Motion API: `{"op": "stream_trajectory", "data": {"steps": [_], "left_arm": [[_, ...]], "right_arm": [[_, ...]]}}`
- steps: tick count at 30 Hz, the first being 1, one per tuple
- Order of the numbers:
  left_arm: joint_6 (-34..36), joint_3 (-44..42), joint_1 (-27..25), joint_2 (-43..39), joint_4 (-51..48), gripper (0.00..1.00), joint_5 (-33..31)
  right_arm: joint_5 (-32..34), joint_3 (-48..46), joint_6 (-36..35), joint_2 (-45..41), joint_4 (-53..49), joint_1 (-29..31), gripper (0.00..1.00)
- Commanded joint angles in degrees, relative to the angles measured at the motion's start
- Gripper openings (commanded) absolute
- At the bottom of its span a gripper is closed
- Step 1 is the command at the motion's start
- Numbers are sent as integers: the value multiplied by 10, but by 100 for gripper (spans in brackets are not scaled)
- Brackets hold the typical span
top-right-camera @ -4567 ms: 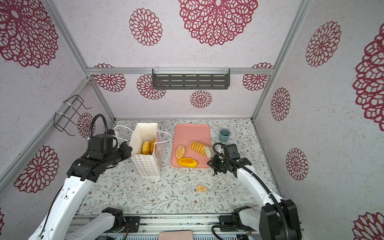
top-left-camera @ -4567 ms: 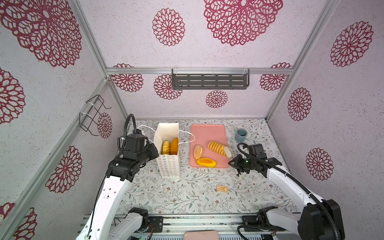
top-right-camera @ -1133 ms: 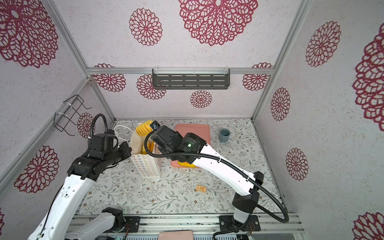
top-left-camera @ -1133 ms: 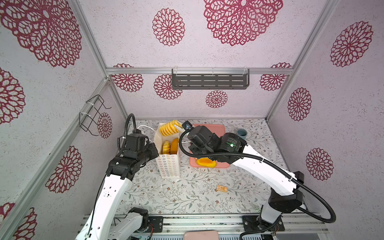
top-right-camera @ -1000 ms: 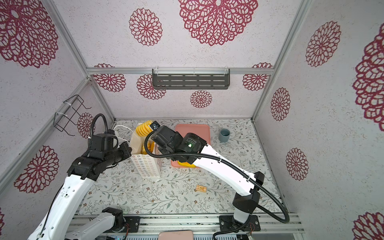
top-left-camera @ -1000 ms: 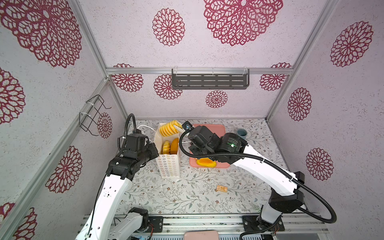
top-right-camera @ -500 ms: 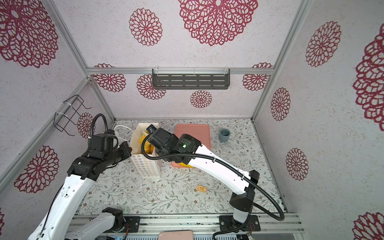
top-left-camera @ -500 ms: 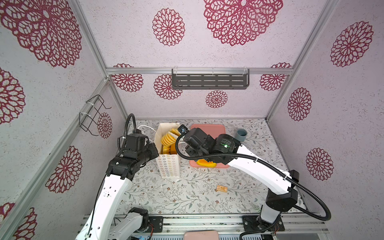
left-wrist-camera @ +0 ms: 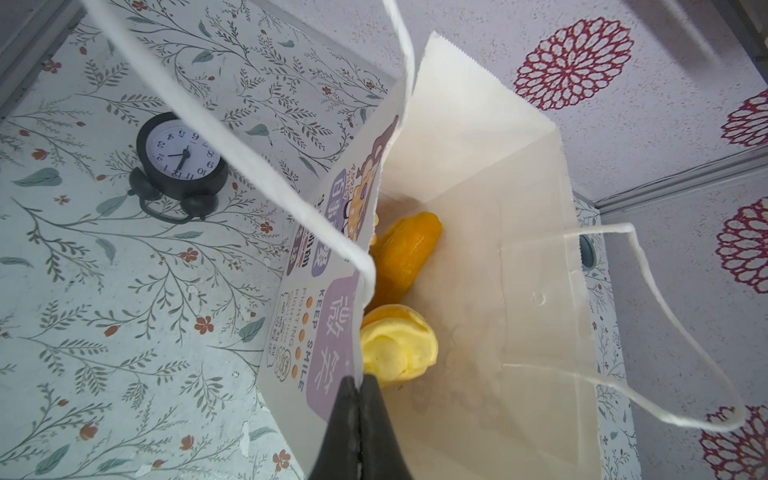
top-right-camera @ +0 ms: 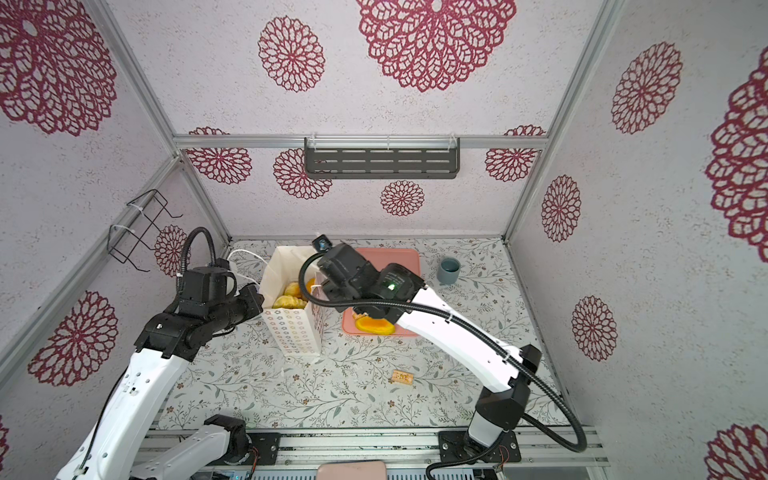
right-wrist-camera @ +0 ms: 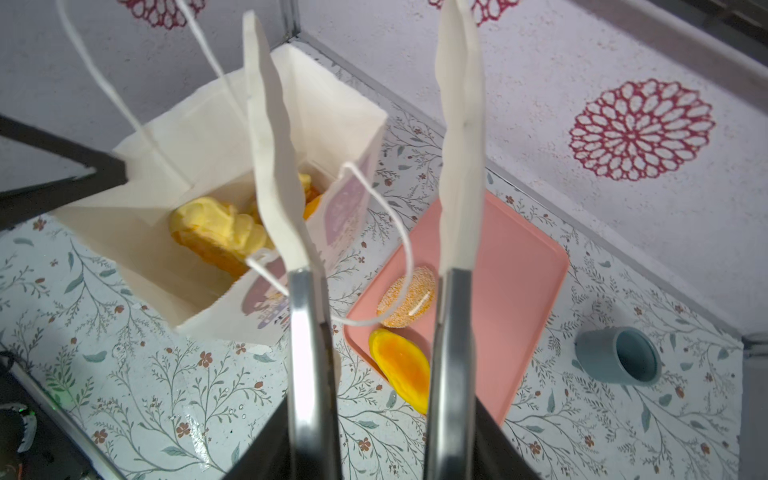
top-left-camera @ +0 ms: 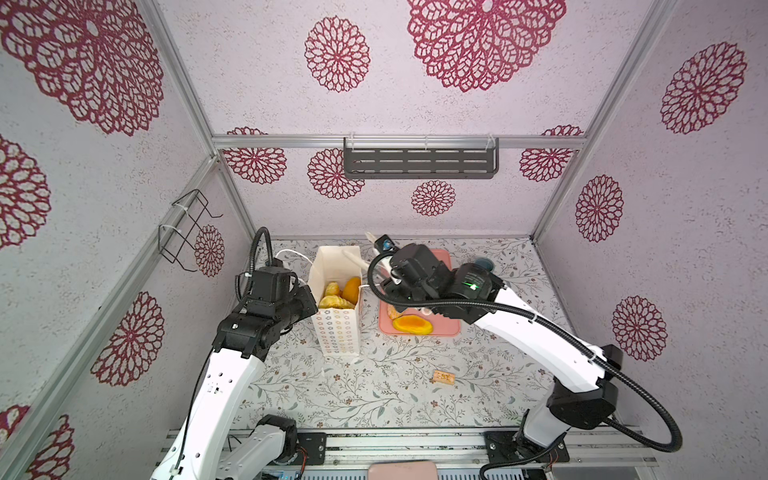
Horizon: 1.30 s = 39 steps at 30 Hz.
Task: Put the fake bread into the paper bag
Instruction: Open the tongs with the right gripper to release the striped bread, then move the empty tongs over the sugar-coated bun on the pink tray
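Right tool [right-wrist-camera: 355, 25]: prongs apart, nothing between them, raised just beside the paper bag [right-wrist-camera: 137, 232] on its tray side.
Left tool [left-wrist-camera: 354, 384]: pinched on the paper bag's printed left side wall.
Fake bread [left-wrist-camera: 399, 349]: several pieces inside the paper bag; sugared bun [right-wrist-camera: 407, 297] and glossy oval [right-wrist-camera: 401, 370] lie on the pink tray [right-wrist-camera: 519, 266] beside the bag.
Next reach: probably away from the bag, down to the tray; the oval's long axis points roughly at the bag; the right arm is nearer.

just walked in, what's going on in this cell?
The left hand is shut on the paper bag, pinching its printed wall. The right hand is open and empty by the bag's mouth. Several fake bread pieces lie inside; a sugared bun and a glossy orange oval sit on the pink tray.
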Motion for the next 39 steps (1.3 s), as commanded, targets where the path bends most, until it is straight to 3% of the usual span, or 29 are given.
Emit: {"op": "stream_trajectory", "data": {"steps": [1,9,14,25,33,39], "left_arm": [[4,13,1,0,16,5,4],[6,17,1,2,18,18,4],[5,13,1,-5,17,24,2],[4,-1,1,-23,11,27,0],[5,-8,1,-23,17,28,3],[2,-16,1,-29,22,28,4]], "right_arm": [[-62,-49,61,-86,53,-63,49],[-251,-205,126,-142,79,-230,48],[-356,-272,148,-118,115,-284,47],[-455,-329,174,-24,168,-294,51],[-481,-334,174,25,174,-294,59],[-483,-329,178,57,169,-292,59]]}}
